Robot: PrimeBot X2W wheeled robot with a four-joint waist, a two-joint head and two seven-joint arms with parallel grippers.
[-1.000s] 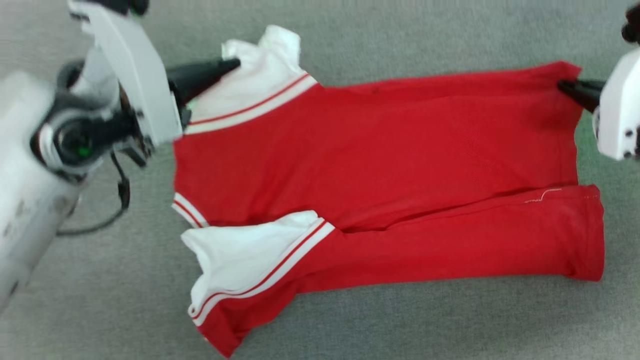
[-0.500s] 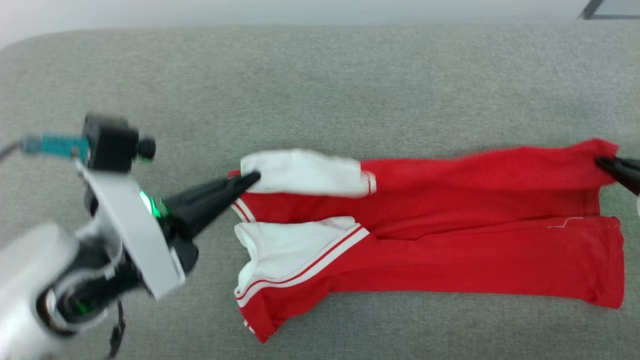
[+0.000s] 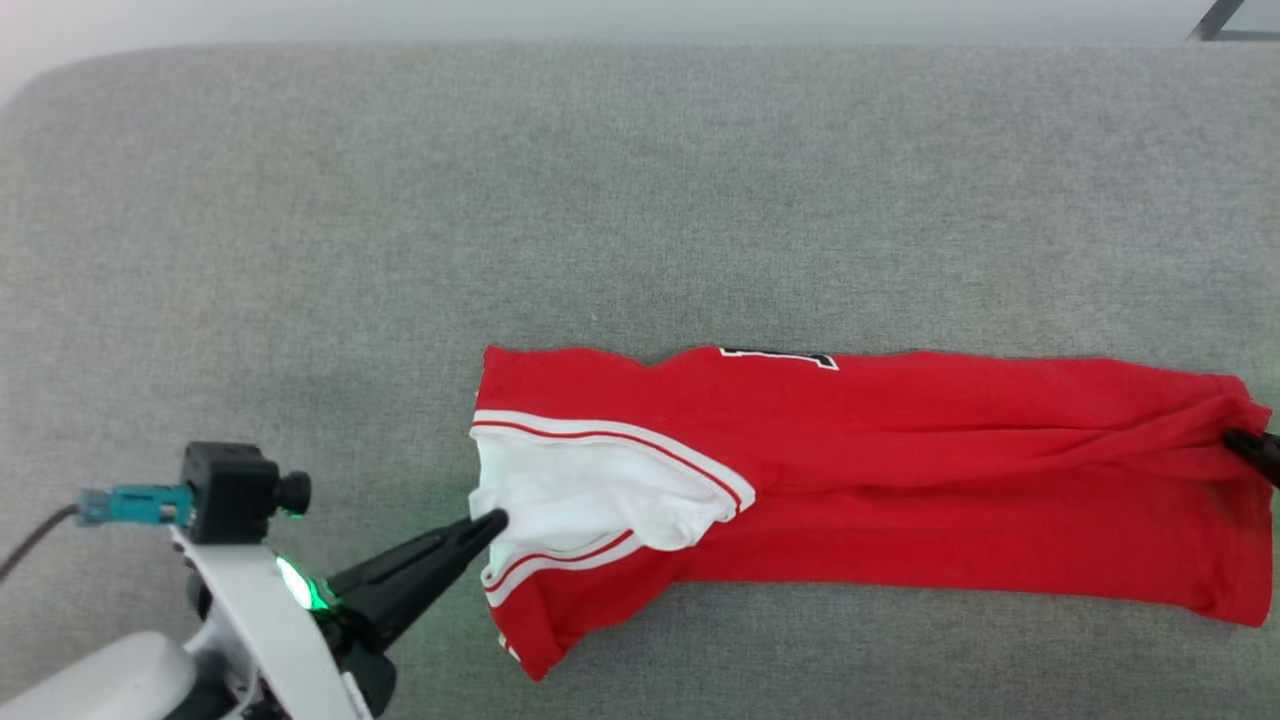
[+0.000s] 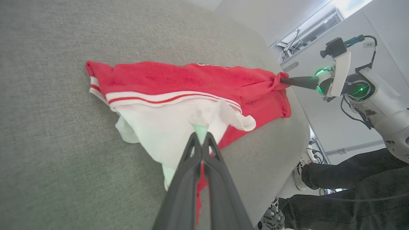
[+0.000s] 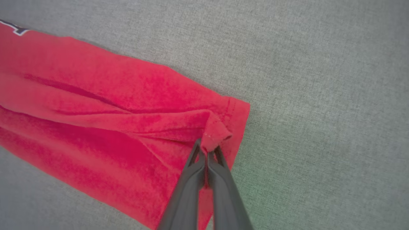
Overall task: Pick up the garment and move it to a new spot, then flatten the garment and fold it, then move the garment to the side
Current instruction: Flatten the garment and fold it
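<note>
Looking at a red jersey [image 3: 900, 480] folded into a long band and laid across the near-right part of the grey cushion [image 3: 640, 200], long axis running straight left to right and well clear of the cushion's far edge. Got the left gripper [image 3: 495, 520] pressed together on the white sleeve [image 3: 590, 490] at the end nearer the cushion's middle, fingers pointing in from the cushion's near-left corner. Got the right gripper [image 3: 1235, 440] clamped on a bunched bit of red hem [image 5: 220, 134] out by the cushion's right edge, pointing back toward the left one. So basically pinched at both ends, pincers facing each other down the length of the band, cloth drawn fairly straight between them with a few long creases. Can just make out a sliver of the black-and-white number [image 3: 780, 355] peeking along the fold on the side toward the cushion's far edge. Guessing the fold step is about midway: lengthwise fold laid, nothing folded end to end yet. Reckon the next move hinges on that left-right axis, probably bringing one end over toward the other across the cushion, or letting go and regripping. Neither arm really nearer, each on its own end. Worth watching the sleeve though, loose and puffy under the left pinch, likely to flop out of line.
</note>
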